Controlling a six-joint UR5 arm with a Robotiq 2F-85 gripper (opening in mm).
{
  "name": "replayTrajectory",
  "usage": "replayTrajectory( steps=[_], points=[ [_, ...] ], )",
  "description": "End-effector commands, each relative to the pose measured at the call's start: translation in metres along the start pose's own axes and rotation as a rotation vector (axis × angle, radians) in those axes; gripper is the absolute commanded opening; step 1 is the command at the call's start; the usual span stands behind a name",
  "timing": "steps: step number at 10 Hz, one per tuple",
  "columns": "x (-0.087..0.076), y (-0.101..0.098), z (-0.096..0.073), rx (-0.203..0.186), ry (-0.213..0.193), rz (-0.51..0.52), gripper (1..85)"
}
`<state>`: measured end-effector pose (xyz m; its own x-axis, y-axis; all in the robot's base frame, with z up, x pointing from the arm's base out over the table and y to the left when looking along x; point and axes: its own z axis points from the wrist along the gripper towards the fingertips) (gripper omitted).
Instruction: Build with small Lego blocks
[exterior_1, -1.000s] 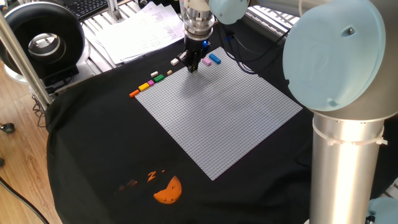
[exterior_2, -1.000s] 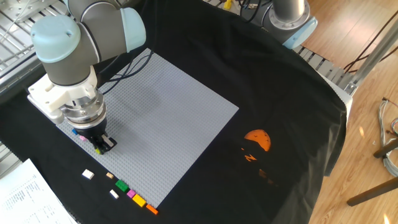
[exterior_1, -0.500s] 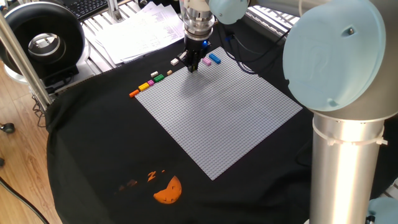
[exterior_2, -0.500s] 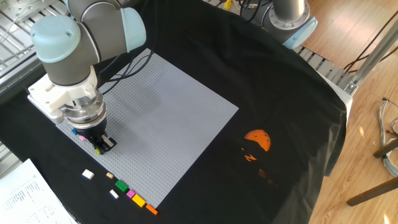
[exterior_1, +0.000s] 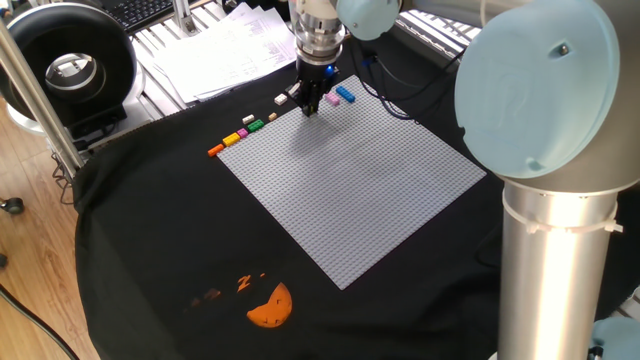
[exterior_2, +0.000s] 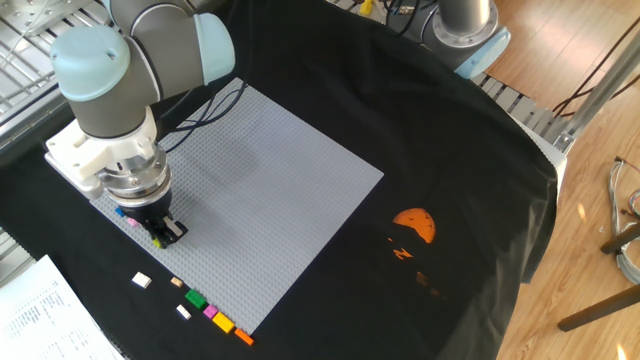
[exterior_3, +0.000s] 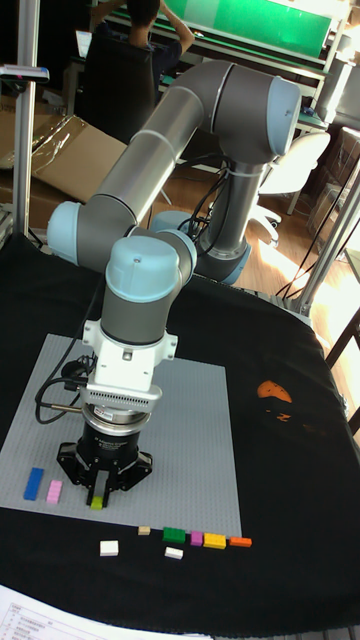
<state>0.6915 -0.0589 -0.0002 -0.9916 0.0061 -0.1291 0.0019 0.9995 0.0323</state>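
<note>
Small Lego blocks (exterior_3: 195, 541) lie mostly in a loose row on the black cloth (exterior_2: 480, 130) just off the baseplate's (exterior_2: 270, 180) near edge, a short way out from the jaws: green (exterior_3: 174, 536), pink, yellow and orange (exterior_3: 240, 542) end to end, with a tan one (exterior_3: 144, 530) and two white ones (exterior_3: 109, 548) close by. That lineup reads as a supply rank, kept off the studs so each piece can be picked singly. A blue brick (exterior_3: 36, 483) and a pink brick (exterior_3: 55, 490) sit on the plate to one side of the jaws, apparently already placed. The gripper (exterior_3: 98, 497) points straight down at the plate's edge strip, and in the tall fixed view its jaws are pinching a small yellow-green brick (exterior_3: 97, 503) whose lower end shows between the fingertips; the same speck shows in the other fixed view (exterior_2: 158, 241). Holding it vertically from above probably lets the brick's underside meet the studs squarely. Whether it already touches the plate I cannot tell.
</note>
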Motion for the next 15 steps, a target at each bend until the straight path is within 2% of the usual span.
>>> replayTrajectory(
  steps=[1, 2, 4, 5, 6, 8, 9, 10, 13, 15],
  points=[
    [0.0, 0.0, -0.004, -0.006, 0.003, 0.009, 2.3],
    [0.001, -0.005, -0.006, 0.014, 0.006, -0.001, 15.7],
    [0.0, -0.001, -0.005, -0.01, 0.003, -0.015, 41.3],
    [-0.003, 0.002, -0.001, -0.021, -0.013, -0.024, 50.3],
    [-0.005, 0.002, 0.003, -0.022, -0.025, -0.032, 56.7],
    [-0.006, 0.003, 0.003, -0.025, -0.028, -0.045, 58.7],
    [-0.007, 0.004, 0.003, -0.029, -0.033, -0.047, 57.7],
    [-0.005, 0.003, 0.003, -0.027, -0.024, -0.035, 32.7],
    [0.004, -0.002, -0.005, -0.009, 0.012, -0.01, 1.7],
    [0.005, -0.001, -0.011, -0.015, 0.018, -0.01, 2.0]
  ],
)
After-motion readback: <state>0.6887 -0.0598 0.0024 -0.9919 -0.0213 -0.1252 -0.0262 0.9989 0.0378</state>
